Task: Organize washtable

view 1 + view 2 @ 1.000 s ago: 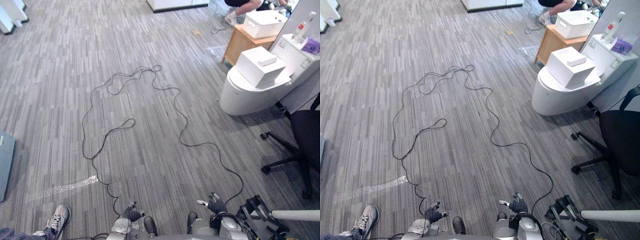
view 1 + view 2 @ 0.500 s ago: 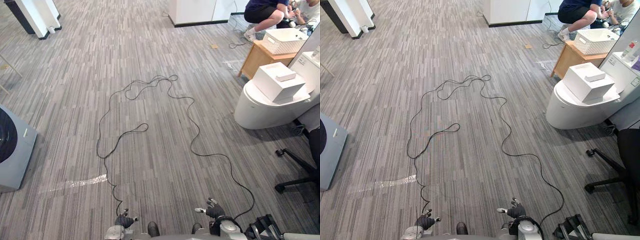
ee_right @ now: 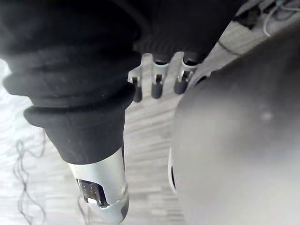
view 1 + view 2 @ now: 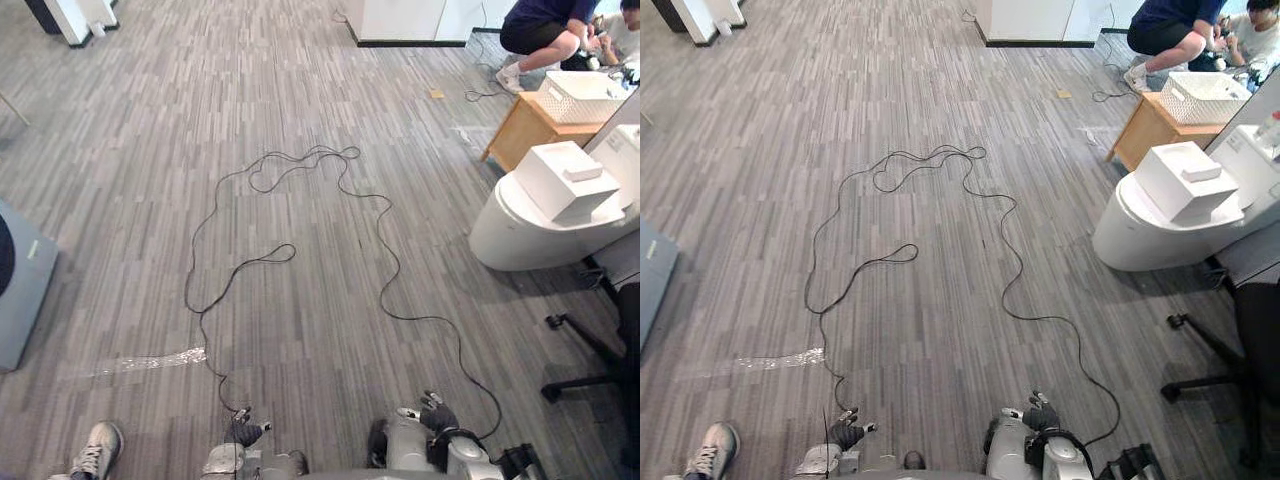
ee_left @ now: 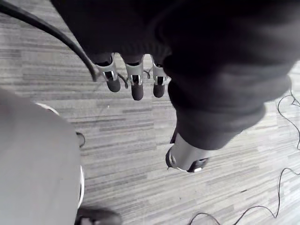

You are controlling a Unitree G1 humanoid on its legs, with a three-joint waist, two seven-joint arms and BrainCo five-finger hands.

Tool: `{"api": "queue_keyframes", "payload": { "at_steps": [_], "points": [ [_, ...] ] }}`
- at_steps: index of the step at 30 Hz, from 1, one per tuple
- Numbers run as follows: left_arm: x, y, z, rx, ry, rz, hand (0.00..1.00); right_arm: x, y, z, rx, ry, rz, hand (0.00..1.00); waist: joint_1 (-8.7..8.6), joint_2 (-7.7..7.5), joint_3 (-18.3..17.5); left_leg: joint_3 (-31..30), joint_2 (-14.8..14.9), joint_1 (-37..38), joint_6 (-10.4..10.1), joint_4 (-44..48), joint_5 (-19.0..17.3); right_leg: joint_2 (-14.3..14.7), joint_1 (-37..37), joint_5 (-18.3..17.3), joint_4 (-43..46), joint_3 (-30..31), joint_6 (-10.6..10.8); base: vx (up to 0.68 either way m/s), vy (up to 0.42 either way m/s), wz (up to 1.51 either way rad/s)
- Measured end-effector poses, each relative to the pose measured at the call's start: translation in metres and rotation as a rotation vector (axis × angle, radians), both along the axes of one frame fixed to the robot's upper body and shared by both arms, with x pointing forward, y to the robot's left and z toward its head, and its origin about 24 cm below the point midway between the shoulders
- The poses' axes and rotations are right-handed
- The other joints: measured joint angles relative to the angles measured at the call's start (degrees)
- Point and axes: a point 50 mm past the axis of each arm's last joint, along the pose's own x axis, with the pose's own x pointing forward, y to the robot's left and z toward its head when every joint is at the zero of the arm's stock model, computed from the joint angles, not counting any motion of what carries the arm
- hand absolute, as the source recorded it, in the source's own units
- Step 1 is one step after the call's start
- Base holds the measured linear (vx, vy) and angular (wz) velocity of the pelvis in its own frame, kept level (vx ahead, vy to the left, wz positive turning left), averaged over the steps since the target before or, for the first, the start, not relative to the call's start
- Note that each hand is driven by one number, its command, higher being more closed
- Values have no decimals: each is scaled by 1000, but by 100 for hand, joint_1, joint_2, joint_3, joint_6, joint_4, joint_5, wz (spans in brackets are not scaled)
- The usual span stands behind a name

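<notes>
Since a second ago the whole view has been shifted, so the camera is judged to have moved and not the things. The grey striped floor is spread wide ahead, with a grey appliance at the left edge. At the far right a toilet is seen. Just beyond it a wooden worktop is taken, uncertainly, for the washtable. It lies well apart, so the step is judged to be the approach. It is best walked to and squarely faced before any reach is made. A white box is set on the toilet and a white basket on the worktop. A person is crouched behind. The left hand and right hand are hung low, fingers relaxed, nothing held.
</notes>
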Motion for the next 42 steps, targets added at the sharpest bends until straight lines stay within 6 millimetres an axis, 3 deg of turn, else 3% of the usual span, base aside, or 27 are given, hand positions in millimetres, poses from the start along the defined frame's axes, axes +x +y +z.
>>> {"api": "queue_keyframes", "payload": {
  "at_steps": [2,5,7,8,9,10,13,17,18,19,20,21,23,24,25,26,28,30,31,33,34,35,36,38,39,41,42],
  "points": [
    [0,-1,0,-1,2,-5,0,1,2,1,8,-6,-7,0,-70,-40,13,-94,-7,133,-178,-9,-68,127,-50,278,-509,222,-73,378,-98,49],
    [1,-5,-1,-12,0,-4,0,4,0,3,11,-26,-23,0,-213,-18,-18,-538,70,428,-481,170,-494,196,-108,627,-166,479,-458,613,-247,89],
    [2,-12,-1,-35,-8,6,0,6,-5,4,-1,-32,-36,0,-129,156,-29,-656,367,106,-696,1091,-463,338,-50,376,166,347,-668,616,-245,47],
    [7,-12,2,-40,-33,20,0,6,-7,5,-7,-36,-36,0,-93,266,25,-641,625,-497,-925,2452,-243,459,141,171,140,254,-789,511,-232,8],
    [9,-13,3,-48,-47,36,0,8,-10,6,-16,-42,-34,0,-38,369,95,-601,923,-921,-952,3533,-123,620,411,61,57,217,-870,906,-314,-5],
    [18,-13,8,-49,-82,39,0,3,-10,4,-17,-22,-40,0,53,346,207,-368,1259,-1304,-909,4756,-164,810,1151,-68,-228,216,-988,757,-231,-15],
    [28,-16,14,-54,-137,27,0,-5,-4,2,-2,-15,-59,0,110,121,279,5,1260,-1728,-834,4873,-206,804,1951,-172,-691,237,-1035,482,-140,4],
    [46,-26,23,-70,-205,-8,0,7,-1,5,0,-35,-58,0,210,144,338,158,610,-2763,-712,2830,-205,732,2703,-334,-1438,376,-957,484,9,-19],
    [48,-27,24,-73,-217,-11,0,5,-1,3,0,-22,-57,0,318,136,345,87,341,-2836,-749,1708,127,658,2942,-385,-1664,485,-866,579,167,-65],
    [48,-31,25,-80,-220,-21,0,1,-4,2,-9,-8,-56,0,443,267,291,-87,236,-2851,-810,736,489,733,3142,-456,-1882,638,-728,488,189,-71],
    [47,-32,24,-81,-216,-24,0,0,-6,1,-15,1,-55,0,461,294,278,-206,216,-2913,-692,654,738,730,3255,-559,-1909,697,-572,504,260,-71],
    [47,-30,24,-77,-215,-25,0,-3,-1,-2,-3,21,-46,0,461,192,202,-333,69,-2945,-327,951,1206,578,3368,-751,-1797,809,-411,556,297,-53],
    [45,-27,22,-65,-197,-31,0,-4,4,-3,0,24,-32,0,391,94,83,-311,-92,-2932,-139,1186,1228,327,2957,-860,-773,1023,-340,583,292,-43],
    [45,-25,22,-53,-195,-50,0,-5,5,-3,-4,28,-18,0,385,-59,88,-253,-215,-2745,63,1229,1121,92,2488,-813,443,1190,-246,582,275,-14],
    [45,-21,22,-32,-187,-75,0,-11,8,-5,3,44,-17,0,310,-300,90,-212,-455,-2420,253,1187,917,-197,2089,-442,1663,1328,102,583,260,7],
    [45,-18,21,-23,-181,-83,0,-13,10,-6,8,49,-18,0,251,-369,93,-230,-538,-2233,293,1175,777,-269,1908,-231,2227,1391,187,601,219,29],
    [38,-19,17,-17,-140,-99,0,-10,8,-5,7,41,-9,0,231,-365,120,-267,-608,-1539,336,997,514,-283,1516,-530,3097,1287,59,582,184,4],
    [34,-23,15,-21,-122,-120,0,-7,5,-3,-9,22,40,0,154,-185,183,-304,-529,-693,371,543,330,-171,1093,-977,2949,788,-260,643,151,-3],
    [35,-25,15,-22,-123,-131,0,0,4,1,-21,-7,58,0,111,-82,205,-330,-387,-288,334,266,275,101,627,-1063,2238,491,-362,511,57,3],
    [37,-26,15,-22,-127,-138,0,6,4,5,-19,-36,58,0,56,-49,224,-367,-281,15,288,-20,250,326,158,-912,1200,352,-316,571,27,18],
    [40,-28,17,-25,-137,-144,0,8,5,6,-14,-49,50,0,-3,-79,215,-486,-244,244,130,-208,158,481,-40,-244,-250,390,-283,531,-15,42],
    [40,-28,17,-27,-137,-145,0,8,6,6,-11,-48,45,0,-14,-109,203,-500,-255,330,21,-258,87,506,-88,26,-736,479,-284,535,-60,60],
    [36,-29,15,-31,-127,-144,0,7,8,4,-1,-39,34,0,-19,-177,177,-548,-303,583,-159,-299,-100,488,-161,357,-994,742,-347,443,-85,52],
    [32,-32,13,-38,-115,-139,0,8,7,5,-1,-41,35,0,-96,-165,121,-779,-234,796,-316,-39,-388,509,-200,864,-408,890,-576,635,-177,67],
    [28,-33,11,-44,-104,-130,0,7,6,4,-4,-37,30,0,-67,-145,81,-831,-140,620,-445,718,-466,527,-198,874,-14,903,-768,788,-242,60],
    [23,-39,10,-67,-96,-101,0,8,-2,6,-23,-36,23,0,-24,175,76,-716,307,-195,-731,2739,-244,752,135,584,-67,768,-935,630,-184,12],
    [22,-40,10,-75,-100,-71,0,10,-6,8,-37,-45,20,0,33,354,115,-621,720,-726,-784,4076,-94,1004,485,441,-224,764,-1068,624,-155,-35]
  ]
}}
